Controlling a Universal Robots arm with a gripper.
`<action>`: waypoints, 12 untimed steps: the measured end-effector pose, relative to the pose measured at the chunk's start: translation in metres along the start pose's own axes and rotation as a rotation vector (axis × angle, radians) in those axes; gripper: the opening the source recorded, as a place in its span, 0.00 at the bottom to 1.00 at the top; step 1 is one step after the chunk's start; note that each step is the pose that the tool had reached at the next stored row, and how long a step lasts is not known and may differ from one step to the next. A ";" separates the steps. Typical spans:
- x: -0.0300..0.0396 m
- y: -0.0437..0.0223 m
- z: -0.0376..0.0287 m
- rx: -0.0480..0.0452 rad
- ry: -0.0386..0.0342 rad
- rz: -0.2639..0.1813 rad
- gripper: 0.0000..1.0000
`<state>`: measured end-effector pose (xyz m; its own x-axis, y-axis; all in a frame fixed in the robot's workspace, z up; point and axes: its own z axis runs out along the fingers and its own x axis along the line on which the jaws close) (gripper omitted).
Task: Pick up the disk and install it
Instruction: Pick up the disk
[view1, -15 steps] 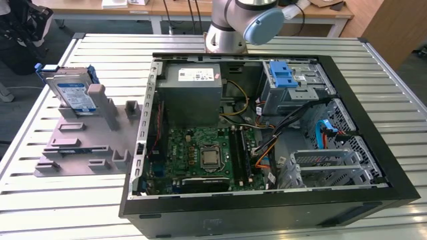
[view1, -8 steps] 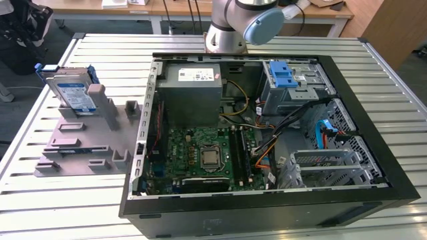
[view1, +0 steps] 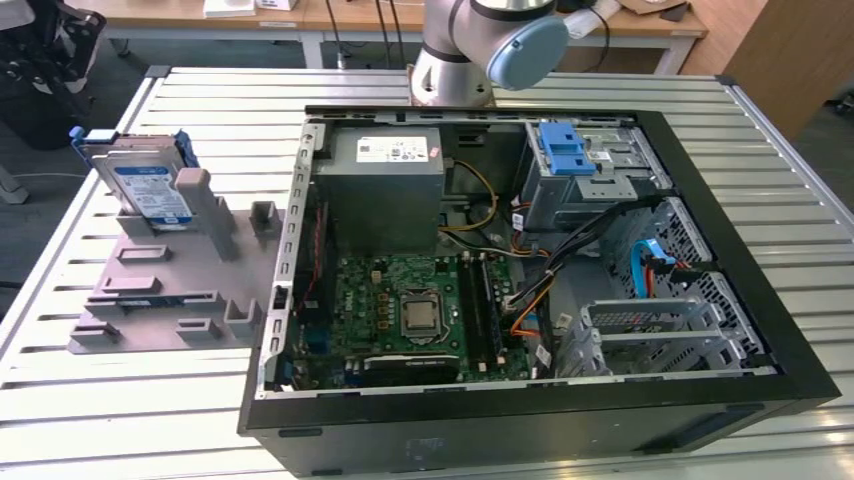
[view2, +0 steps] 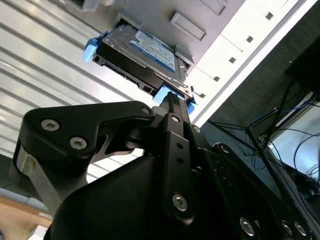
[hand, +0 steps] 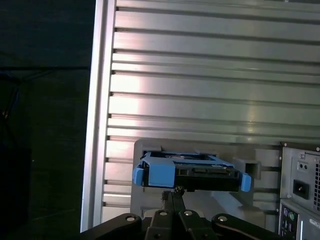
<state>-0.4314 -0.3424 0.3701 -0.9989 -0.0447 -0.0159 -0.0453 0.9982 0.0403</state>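
Note:
The disk (view1: 144, 185) stands on edge in a slot at the far end of a grey holder (view1: 160, 290), at the exterior view's left. It is silver with a white-and-blue label and a blue frame. In both wrist views my gripper (view2: 171, 98) (hand: 175, 190) points toward the disk (view2: 145, 52) (hand: 190, 172) from a distance. Its black fingers are shut together with nothing between them. No part of the gripper touches the disk.
An open computer case (view1: 747, 300) lies on the slatted metal table (view1: 134, 400), beside the holder. Inside it are a grey power supply (view1: 387, 185), a motherboard (view1: 414, 310) and a drive bay with a blue latch (view1: 567, 150). The arm's base (view1: 454, 70) stands behind the case.

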 end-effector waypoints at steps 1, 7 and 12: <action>0.0001 0.0000 0.0000 -0.0001 0.0002 -0.007 0.11; 0.0004 0.0000 0.0000 -0.0006 0.0018 -0.043 0.11; 0.0005 0.0000 0.0000 -0.0011 0.0030 -0.074 0.11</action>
<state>-0.4319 -0.3424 0.3701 -0.9928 -0.1189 -0.0158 -0.1194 0.9920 0.0402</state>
